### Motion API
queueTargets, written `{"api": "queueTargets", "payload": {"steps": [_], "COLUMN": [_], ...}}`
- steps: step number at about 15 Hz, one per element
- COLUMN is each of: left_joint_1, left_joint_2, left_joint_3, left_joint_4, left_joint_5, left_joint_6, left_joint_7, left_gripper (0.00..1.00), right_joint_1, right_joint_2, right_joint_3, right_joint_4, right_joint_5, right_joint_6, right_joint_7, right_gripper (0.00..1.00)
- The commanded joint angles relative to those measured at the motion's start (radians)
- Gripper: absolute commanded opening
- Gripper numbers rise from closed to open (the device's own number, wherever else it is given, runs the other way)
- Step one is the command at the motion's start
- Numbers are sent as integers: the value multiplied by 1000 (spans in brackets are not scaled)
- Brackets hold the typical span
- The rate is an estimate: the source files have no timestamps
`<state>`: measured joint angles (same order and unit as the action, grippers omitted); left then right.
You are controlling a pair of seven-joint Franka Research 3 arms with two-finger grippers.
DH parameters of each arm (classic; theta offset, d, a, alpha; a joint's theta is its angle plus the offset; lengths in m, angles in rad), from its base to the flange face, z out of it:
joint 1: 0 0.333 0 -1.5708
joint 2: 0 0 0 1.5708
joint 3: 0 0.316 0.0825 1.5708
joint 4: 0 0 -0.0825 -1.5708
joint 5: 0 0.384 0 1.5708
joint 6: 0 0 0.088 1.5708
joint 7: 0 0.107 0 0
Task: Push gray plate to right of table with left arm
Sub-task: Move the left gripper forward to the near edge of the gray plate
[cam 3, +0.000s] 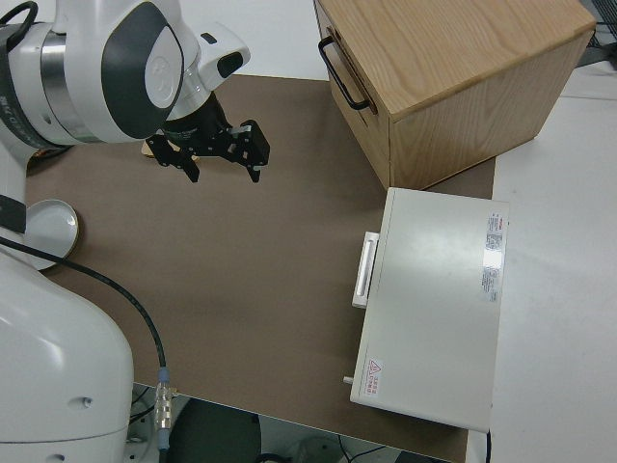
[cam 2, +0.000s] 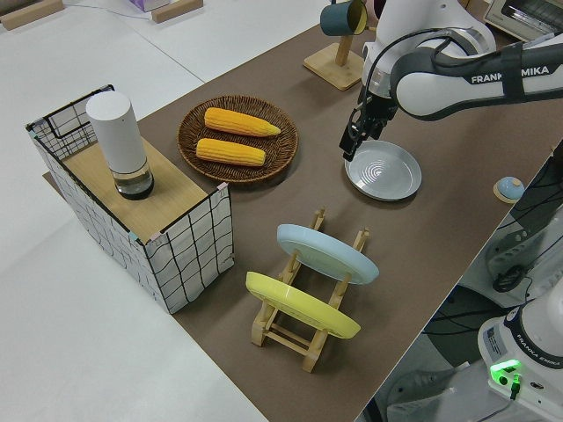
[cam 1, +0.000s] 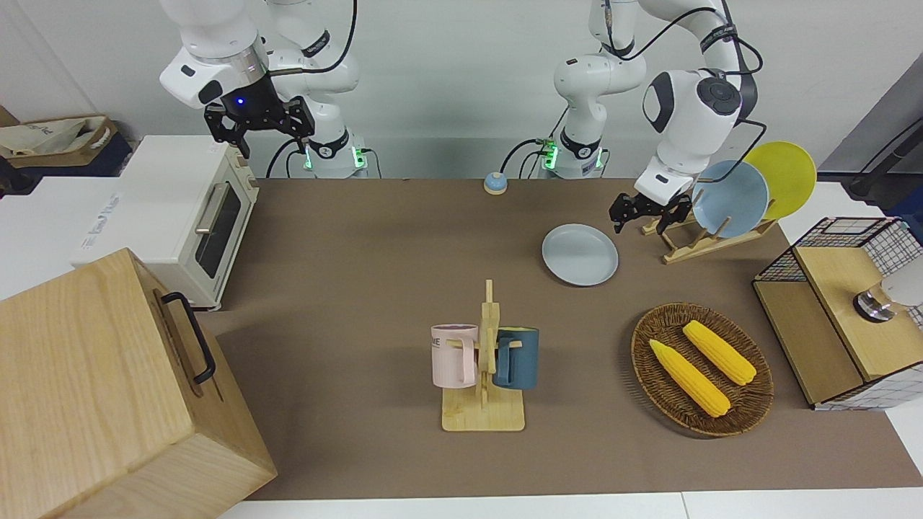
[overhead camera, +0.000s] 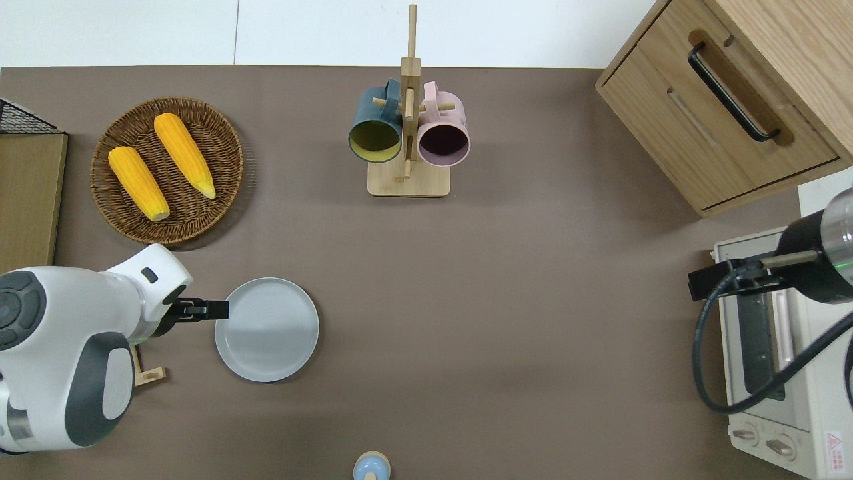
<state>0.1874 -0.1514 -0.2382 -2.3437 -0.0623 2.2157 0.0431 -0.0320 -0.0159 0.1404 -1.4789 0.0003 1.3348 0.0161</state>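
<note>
Left gripper (overhead camera: 212, 310) sits low at the rim of the gray plate (overhead camera: 270, 333), on the edge toward the left arm's end of the table (overhead camera: 520, 300); its fingers are apart. This placement suits a shove toward the right arm's end. The plate lies flat, nearer the robots than the corn basket (overhead camera: 166, 170) and just beside the plate rack (cam 1: 710, 234). Mug rack (overhead camera: 408, 133) stands well apart. Right arm parked; its gripper (cam 1: 258, 122) is spread

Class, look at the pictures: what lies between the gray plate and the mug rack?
Nothing: only bare table lies between the gray plate and the mug rack, as the overhead view shows.
</note>
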Motion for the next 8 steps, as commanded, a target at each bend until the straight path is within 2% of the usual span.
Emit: {"api": "queueTargets", "payload": {"steps": [1, 3, 8], "left_joint_1": [-9, -11, -31], "left_joint_2": [-7, 16, 61], "left_joint_3": [5, 1, -1], "left_joint_4": [-101, -140, -184], "left_joint_5": [9, 9, 9], "left_joint_6": [123, 191, 271], "left_joint_7": [-3, -5, -15], "left_gripper": [998, 998, 998], "right_joint_1": [-19, -20, -19], "right_joint_2": [-2, -2, -2], "right_joint_3": [16, 16, 16], "right_joint_4": [9, 9, 9], "right_joint_5": [4, 4, 4], "right_joint_6": [-16, -16, -16], "right_joint_7": [12, 12, 13], "right_gripper": [983, 983, 983]}}
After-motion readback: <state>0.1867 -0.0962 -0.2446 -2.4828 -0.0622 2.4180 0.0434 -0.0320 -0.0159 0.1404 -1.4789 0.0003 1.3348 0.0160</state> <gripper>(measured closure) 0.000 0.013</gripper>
